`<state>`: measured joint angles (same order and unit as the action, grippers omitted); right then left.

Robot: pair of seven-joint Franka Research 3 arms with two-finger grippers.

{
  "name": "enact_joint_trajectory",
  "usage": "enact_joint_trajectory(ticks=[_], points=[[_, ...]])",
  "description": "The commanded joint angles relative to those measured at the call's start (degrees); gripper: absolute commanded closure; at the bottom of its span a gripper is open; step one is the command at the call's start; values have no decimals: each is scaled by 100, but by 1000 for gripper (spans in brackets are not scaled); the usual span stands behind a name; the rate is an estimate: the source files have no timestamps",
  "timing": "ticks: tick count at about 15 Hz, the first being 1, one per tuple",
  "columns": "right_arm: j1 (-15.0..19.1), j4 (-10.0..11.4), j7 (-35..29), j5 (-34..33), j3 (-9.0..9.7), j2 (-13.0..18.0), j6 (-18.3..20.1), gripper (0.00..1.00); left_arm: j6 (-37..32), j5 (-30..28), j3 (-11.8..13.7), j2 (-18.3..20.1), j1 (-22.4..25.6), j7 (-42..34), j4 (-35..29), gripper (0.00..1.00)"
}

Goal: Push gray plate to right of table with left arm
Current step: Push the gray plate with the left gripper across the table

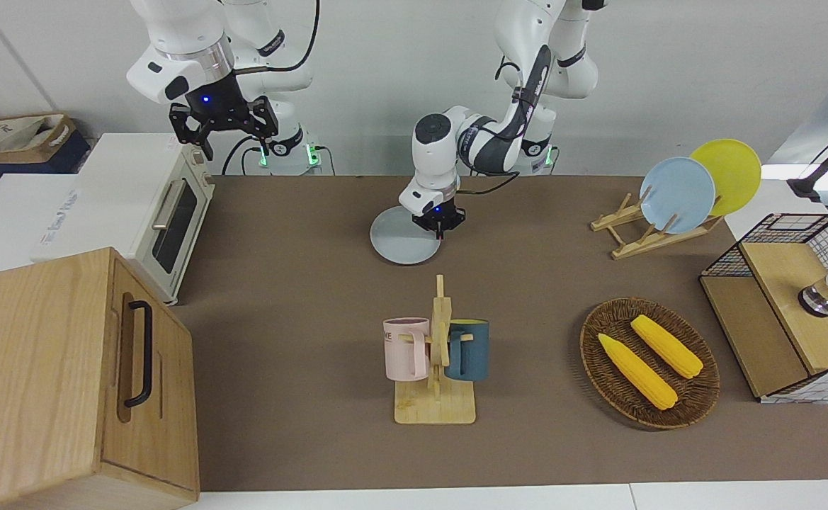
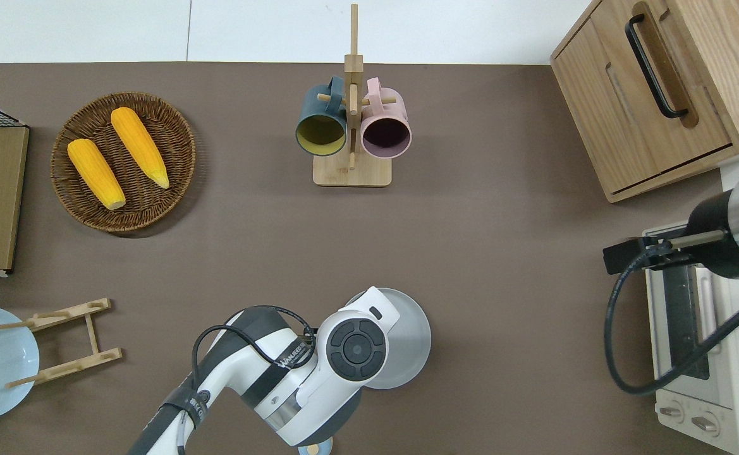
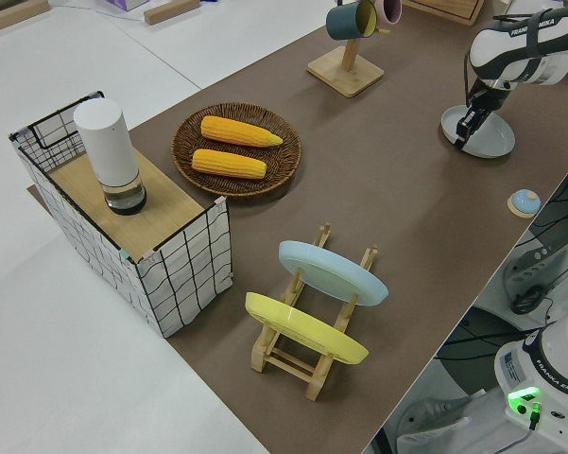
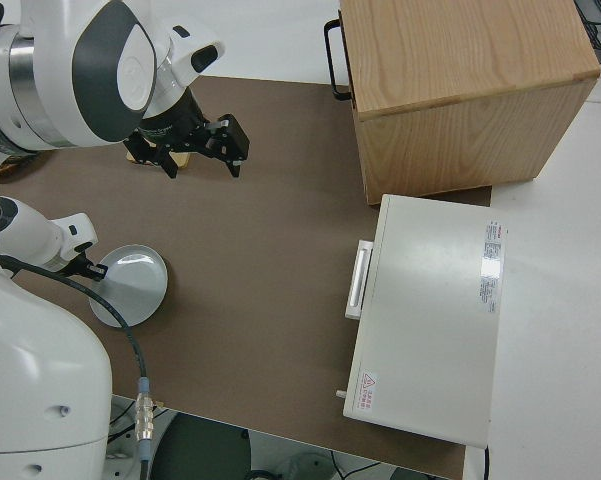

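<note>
While the right arm sits parked with its right gripper (image 1: 224,127) spread wide at the upper left of the front view, the left arm (image 1: 488,134) reaches down at top centre of that view. Its left gripper (image 1: 440,225) is low at the edge of the gray plate (image 1: 399,241) that faces the left arm's end of the table; the black fingers are closed, but whether they touch the rim cannot be told. The plate lies flat on the brown table (image 1: 300,297), close to the robots and about midway along it; in the overhead view it sits at lower centre, half hidden under the arm's wrist.

Farther from the robots than the plate stands a wooden mug rack (image 1: 436,368), in the lower middle of the front view, bearing a pink mug (image 1: 405,347) and a dark-blue mug (image 1: 468,348). At lower right of that view a wicker tray (image 1: 601,368) holds two corn cobs (image 1: 637,372). At upper right a wooden stand (image 1: 633,237) holds a sky-blue plate (image 1: 677,195) and a yellow plate (image 1: 732,173). At left, a toaster oven (image 1: 173,219) and a wooden cabinet (image 1: 66,382).
</note>
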<state>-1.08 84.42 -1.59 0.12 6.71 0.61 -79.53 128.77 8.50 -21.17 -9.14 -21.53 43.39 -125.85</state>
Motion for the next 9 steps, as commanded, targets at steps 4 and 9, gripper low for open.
enact_joint_trajectory(ticks=[4,9], points=[[116,-22,-8,59,85,36,69,17,-308,-15,-89,-579,-193,459,693,1000],[116,-22,-8,59,85,36,69,17,-598,20,-80,-957,-404,793,1264,1000]])
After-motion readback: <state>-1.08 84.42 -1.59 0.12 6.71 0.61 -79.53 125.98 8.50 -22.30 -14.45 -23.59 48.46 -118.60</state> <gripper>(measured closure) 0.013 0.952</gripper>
